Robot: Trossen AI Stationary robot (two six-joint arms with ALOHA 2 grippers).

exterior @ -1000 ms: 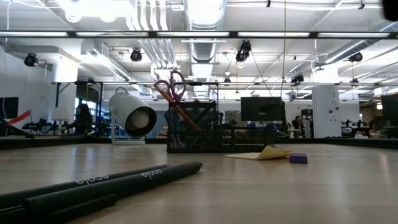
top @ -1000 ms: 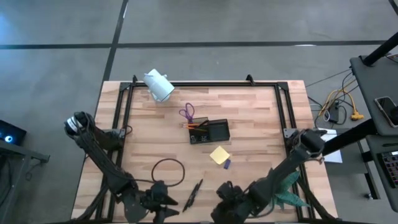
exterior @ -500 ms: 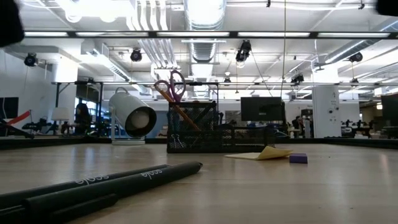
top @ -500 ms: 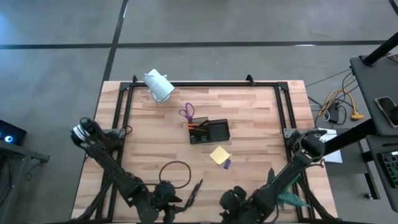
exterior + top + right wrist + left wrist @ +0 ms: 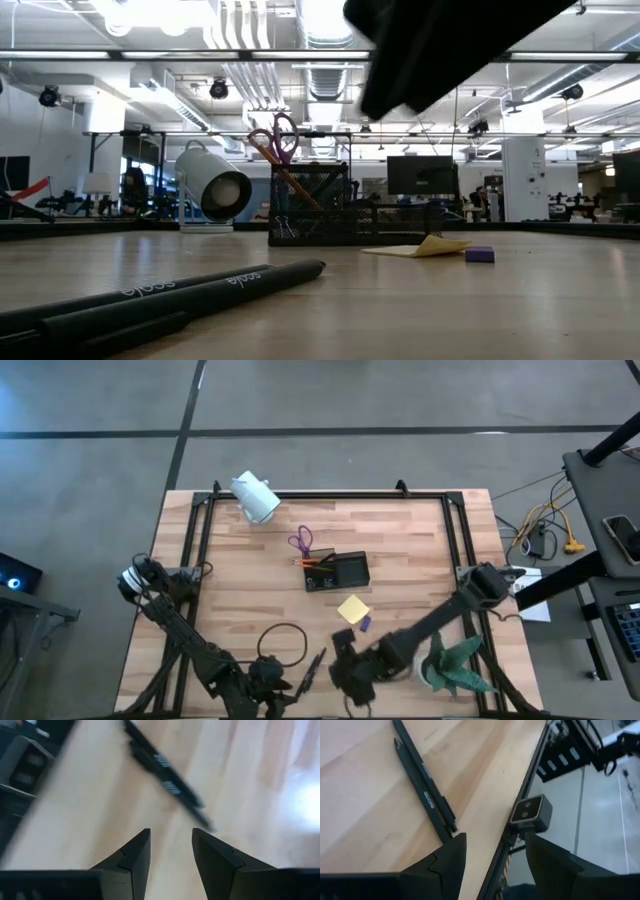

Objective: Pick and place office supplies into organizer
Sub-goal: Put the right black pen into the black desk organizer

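Observation:
Two black pens (image 5: 313, 668) lie side by side on the wooden table near its front edge; they also show in the low view (image 5: 170, 295), the left wrist view (image 5: 422, 795) and the right wrist view (image 5: 165, 765). My left gripper (image 5: 272, 680) (image 5: 495, 865) is open and empty just left of the pens. My right gripper (image 5: 345, 672) (image 5: 171, 852) is open and empty just right of them. The dark organizer (image 5: 337, 571) (image 5: 310, 205) stands mid-table with the purple scissors (image 5: 300, 542) and an orange pencil (image 5: 318, 563) sticking up out of it. A yellow sticky-note pad (image 5: 352, 609) and a small purple piece (image 5: 365, 623) lie in front of it.
A black cable loop (image 5: 282, 640) lies left of the pens. A white cylindrical lamp (image 5: 255, 497) stands at the far left, and a green plant (image 5: 455, 665) at the near right. Black frame rails (image 5: 195, 560) run along the table's edges. A small camera (image 5: 532, 812) sits at the front edge.
My right gripper has swung toward the table's left edge, closing on the pens, and its arm now shows at the top of the low view. My left gripper has gone down. The pens have stayed where they were.

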